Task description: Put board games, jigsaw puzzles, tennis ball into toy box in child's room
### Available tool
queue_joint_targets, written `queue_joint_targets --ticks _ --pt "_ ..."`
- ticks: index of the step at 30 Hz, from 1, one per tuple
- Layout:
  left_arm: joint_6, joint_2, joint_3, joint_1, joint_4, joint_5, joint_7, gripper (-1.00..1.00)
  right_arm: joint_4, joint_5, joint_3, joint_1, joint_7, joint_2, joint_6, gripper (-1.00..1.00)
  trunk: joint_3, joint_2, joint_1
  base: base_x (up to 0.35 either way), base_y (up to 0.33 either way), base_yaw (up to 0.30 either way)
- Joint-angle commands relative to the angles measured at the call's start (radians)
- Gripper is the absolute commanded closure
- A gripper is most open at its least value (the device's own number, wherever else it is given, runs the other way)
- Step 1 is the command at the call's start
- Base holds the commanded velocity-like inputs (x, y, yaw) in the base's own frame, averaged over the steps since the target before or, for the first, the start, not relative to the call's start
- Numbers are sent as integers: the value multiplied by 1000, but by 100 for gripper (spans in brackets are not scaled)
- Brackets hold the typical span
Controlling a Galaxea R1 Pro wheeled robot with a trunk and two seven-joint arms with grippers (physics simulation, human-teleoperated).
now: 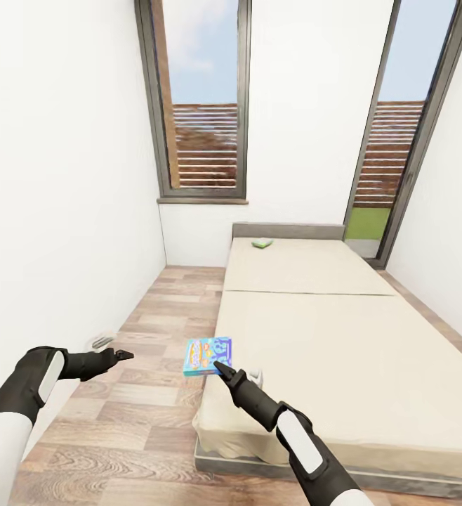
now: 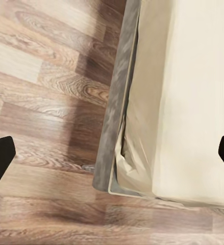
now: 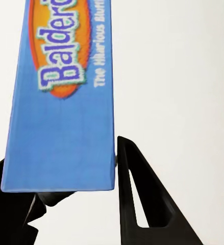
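- We hold the blue board game (image 1: 208, 356) in our right gripper (image 1: 219, 366), raised over the near left corner of the bed (image 1: 343, 337), above the mattress edge and the wood floor (image 1: 147, 393) beside it.
- In the right wrist view the blue box (image 3: 66, 97) sits between the two black fingers (image 3: 142, 199), which are clenched on its lower end; the lettering on an orange oval reads partly as "Balder".
- A second board game, a small white-green box (image 1: 262, 243), lies flat on the far end of the bed, near the grey headboard (image 1: 287, 230) and well apart from the blue one.
- Our left gripper (image 1: 122, 355) hangs over the floor to the left of the bed, carrying nothing.
- In the left wrist view its fingers (image 2: 0, 158) stand wide apart at either edge, released, and between them we see the corner of the dark grey bed frame (image 2: 117, 127) with the beige mattress (image 2: 193, 102) on it.
- Behind the bed stand a tall window (image 1: 203, 98) and a glazed door (image 1: 399, 133) in white walls.
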Motion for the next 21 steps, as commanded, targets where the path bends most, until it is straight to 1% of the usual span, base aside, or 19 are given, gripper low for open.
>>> queue_joint_targets --ticks 1,5,9,17,21 --pt "7 -1 2 -1 0 6 1 -100 0 -6 1 0 0 0 0 100 2 7 -4 0 0 0" --pt "7 -3 0 -1 -1 5 2 -100 1 -6 6 0 4 3 -27 100 15 35 -19 0 0 0" --pt "7 -4 -1 -1 0 5 2 -100 1 -6 6 0 5 2 -34 100 27 63 -35 0 0 0" --pt "6 -3 0 -1 0 4 2 -100 1 -5 7 1 4 9 -39 100 52 119 -65 0 0 0" --pt "6 -3 2 -1 -1 3 2 -100 1 -5 6 1 3 10 -57 100 65 147 -81 0 0 0"
